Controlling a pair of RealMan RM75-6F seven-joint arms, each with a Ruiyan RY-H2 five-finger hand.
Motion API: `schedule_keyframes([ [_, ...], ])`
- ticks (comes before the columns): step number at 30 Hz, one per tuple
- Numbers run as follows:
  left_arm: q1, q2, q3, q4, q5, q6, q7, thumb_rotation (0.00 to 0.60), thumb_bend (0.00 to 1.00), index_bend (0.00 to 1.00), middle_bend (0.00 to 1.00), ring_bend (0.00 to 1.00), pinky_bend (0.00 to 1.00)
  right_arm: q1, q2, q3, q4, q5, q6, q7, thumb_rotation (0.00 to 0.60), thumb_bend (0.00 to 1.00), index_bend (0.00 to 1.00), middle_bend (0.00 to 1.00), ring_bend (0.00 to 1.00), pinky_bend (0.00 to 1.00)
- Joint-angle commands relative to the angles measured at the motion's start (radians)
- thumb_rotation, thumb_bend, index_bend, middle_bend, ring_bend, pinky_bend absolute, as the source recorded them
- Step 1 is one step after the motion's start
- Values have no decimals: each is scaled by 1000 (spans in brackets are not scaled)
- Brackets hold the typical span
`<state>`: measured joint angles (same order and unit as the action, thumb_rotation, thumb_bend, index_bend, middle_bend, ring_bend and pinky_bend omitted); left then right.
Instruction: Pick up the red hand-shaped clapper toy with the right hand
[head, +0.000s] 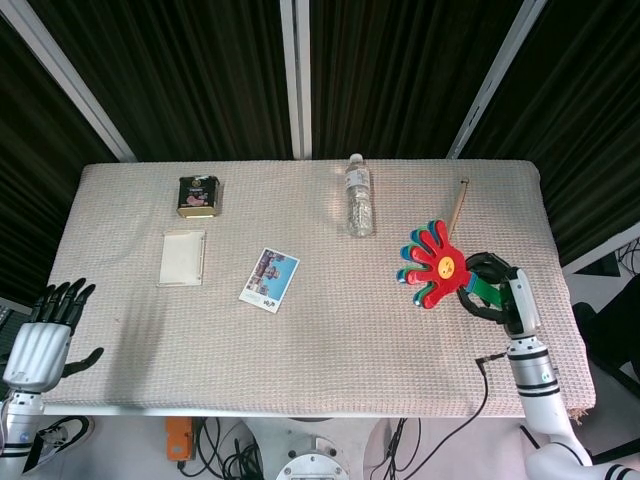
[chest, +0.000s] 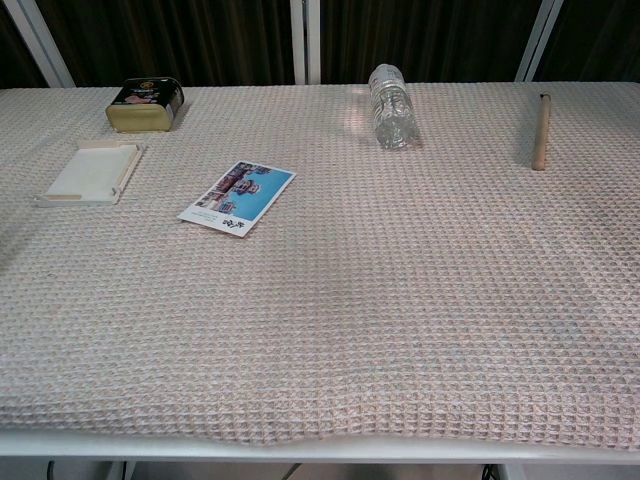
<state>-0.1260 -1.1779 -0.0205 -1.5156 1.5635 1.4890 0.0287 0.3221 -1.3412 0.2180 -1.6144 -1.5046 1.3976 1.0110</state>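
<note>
The red hand-shaped clapper toy (head: 434, 264) is lifted off the table at the right, its yellow face disc up and blue and green layers showing behind the red. My right hand (head: 497, 294) grips its green handle just to the right of the toy. Neither toy nor right hand shows in the chest view. My left hand (head: 45, 335) hangs off the table's front left corner, fingers spread, holding nothing.
A water bottle (head: 358, 196) lies at the back centre, a wooden stick (head: 452, 216) at the back right. A dark tin (head: 197, 195), a white tray (head: 183, 257) and a picture card (head: 270, 279) sit on the left half of the woven table cover (head: 330, 350).
</note>
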Motion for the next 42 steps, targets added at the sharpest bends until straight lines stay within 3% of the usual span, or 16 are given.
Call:
schedule_keyframes([
  [1, 0, 1, 0, 1, 0, 0, -1, 600, 161, 6, 0, 0, 3, 37, 99, -25, -35, -25, -121, 228, 600, 542, 978, 774, 657, 923],
  [3, 0, 3, 0, 2, -1, 0, -4, 600, 161, 6, 0, 0, 3, 59, 124, -38, -15, -8, -185, 148, 600, 545, 978, 776, 657, 924],
  [5, 1, 3, 0, 3, -2, 2, -6, 600, 161, 6, 0, 0, 4, 72, 127, -30, -8, 44, -216, -49, 600, 562, 979, 776, 657, 924],
  [9, 2, 2, 0, 6, -6, -2, -7, 600, 161, 6, 0, 0, 4, 98, 111, -23, -34, 216, -232, -684, 600, 602, 997, 777, 670, 924],
  [12, 1, 1, 0, 7, -7, -4, -7, 600, 162, 6, 0, 0, 4, 112, 81, -30, -43, 274, -193, -994, 600, 600, 1000, 777, 688, 924],
  [19, -2, 3, 1, 0, -8, -11, 2, 600, 161, 6, 0, 0, 3, 143, 133, -35, -121, 369, -241, -1236, 600, 600, 992, 778, 690, 924],
  [23, -3, 1, 1, 0, -11, -14, 1, 600, 162, 6, 0, 0, 3, 151, 174, -22, -174, 413, -258, -1266, 600, 600, 981, 778, 690, 924],
  [26, -4, -1, 0, 2, -11, -16, 0, 600, 161, 6, 0, 0, 3, 134, 173, 5, -184, 386, -226, -1172, 600, 600, 978, 778, 690, 924],
  [29, -5, -1, 1, 4, -11, -16, -1, 600, 161, 6, 0, 0, 4, 103, 153, 36, -162, 321, -174, -991, 600, 584, 971, 783, 690, 924],
  [32, -4, 0, 0, 4, -11, -14, -1, 600, 161, 6, 0, 0, 3, 77, 148, 63, -145, 255, -159, -725, 600, 555, 971, 788, 690, 924],
  [38, -5, 1, 0, 3, -10, -13, -1, 600, 162, 6, 0, 0, 3, 29, 227, 127, -147, 154, -239, 105, 600, 545, 971, 788, 690, 924],
  [42, -6, 0, 0, 3, -10, -15, 0, 600, 162, 6, 0, 0, 3, 15, 272, 123, -75, 28, -244, 599, 600, 527, 971, 788, 690, 923],
])
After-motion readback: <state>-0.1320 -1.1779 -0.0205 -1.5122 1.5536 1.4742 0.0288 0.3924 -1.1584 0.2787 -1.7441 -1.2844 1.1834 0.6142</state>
